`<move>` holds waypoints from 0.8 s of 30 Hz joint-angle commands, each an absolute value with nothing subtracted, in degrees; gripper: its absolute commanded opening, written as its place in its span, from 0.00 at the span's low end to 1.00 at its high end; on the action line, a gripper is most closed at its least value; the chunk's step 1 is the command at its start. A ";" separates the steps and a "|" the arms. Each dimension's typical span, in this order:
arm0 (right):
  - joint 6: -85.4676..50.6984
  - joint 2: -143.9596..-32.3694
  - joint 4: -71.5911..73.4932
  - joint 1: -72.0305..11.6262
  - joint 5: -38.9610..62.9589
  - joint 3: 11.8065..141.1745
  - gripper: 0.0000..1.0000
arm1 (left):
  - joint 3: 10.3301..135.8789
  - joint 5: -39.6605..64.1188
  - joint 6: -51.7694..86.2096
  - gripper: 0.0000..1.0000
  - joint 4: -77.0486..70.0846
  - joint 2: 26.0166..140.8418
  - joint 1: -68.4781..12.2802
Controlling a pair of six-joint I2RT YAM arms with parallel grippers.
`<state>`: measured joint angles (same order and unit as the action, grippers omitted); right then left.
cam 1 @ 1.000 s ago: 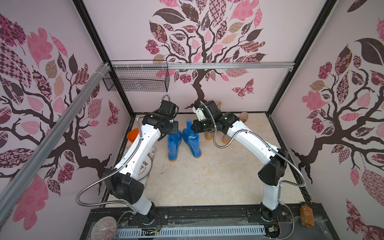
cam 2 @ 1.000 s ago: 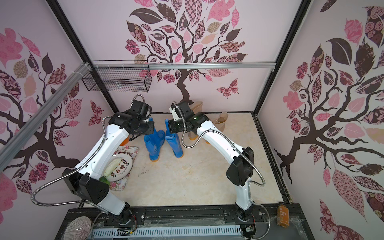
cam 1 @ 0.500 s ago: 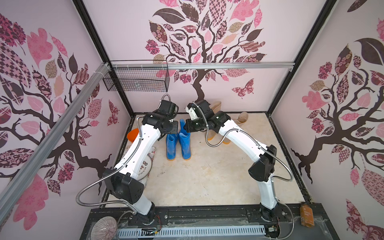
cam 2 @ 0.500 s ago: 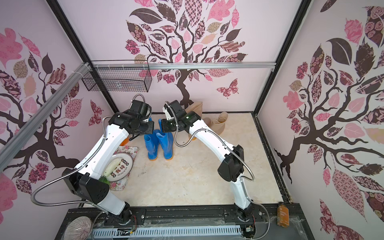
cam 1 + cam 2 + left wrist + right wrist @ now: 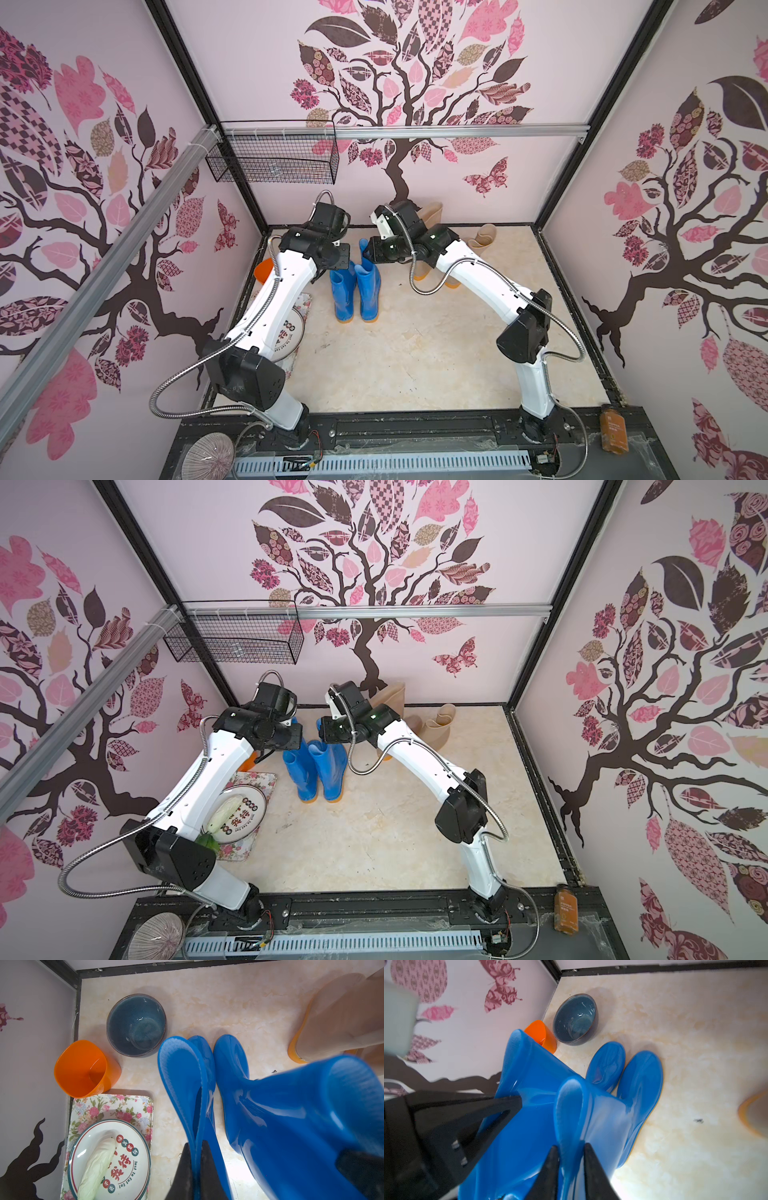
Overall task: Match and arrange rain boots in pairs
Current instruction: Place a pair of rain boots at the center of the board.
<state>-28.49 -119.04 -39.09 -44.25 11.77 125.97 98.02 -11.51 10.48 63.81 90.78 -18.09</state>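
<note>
Two blue boots stand upright mid-floor, touching side by side, toes toward the rear wall: the left blue boot [image 5: 344, 291] and the right blue boot [image 5: 370, 291]. The left gripper [image 5: 196, 1145] pinches the left blue boot at its cuff, pressing it flat. The right gripper [image 5: 570, 1148] straddles the cuff of the right blue boot, jaws narrowly apart; whether it grips cannot be told. Farther back, two tan boots [image 5: 440, 725] stand near the rear wall.

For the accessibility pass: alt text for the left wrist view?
The left gripper, jaws shut, pinches the rim of one blue boot; the second blue boot stands beside it. Nearby: an orange cup, a grey-blue bowl and a plate on a floral tray; a tan boot shows at the edge.
</note>
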 commanded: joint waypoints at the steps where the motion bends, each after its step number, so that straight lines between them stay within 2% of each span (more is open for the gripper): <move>1: -28.49 -119.18 -36.16 -44.74 10.96 127.27 0.46 | 97.68 -12.13 11.01 0.13 60.82 88.77 -17.95; 6: -27.56 -118.46 -36.30 -44.75 8.96 127.40 0.66 | 99.04 -12.93 12.07 0.38 61.16 87.90 -17.77; 11: -24.89 -117.62 -37.09 -44.71 6.07 129.68 0.76 | 102.57 -14.14 12.82 0.60 61.43 86.89 -17.75; 13: -22.60 -117.19 -37.75 -44.76 4.43 130.96 0.80 | 103.84 -14.57 12.75 0.65 61.13 85.96 -17.78; 20: -14.20 -110.26 -34.24 -44.74 -2.48 126.93 0.98 | 103.05 -12.85 11.73 0.70 55.79 79.64 -18.00; 24: -10.14 -104.90 -33.23 -44.29 -3.57 126.12 1.00 | 104.73 -10.56 9.39 0.70 53.65 77.92 -20.91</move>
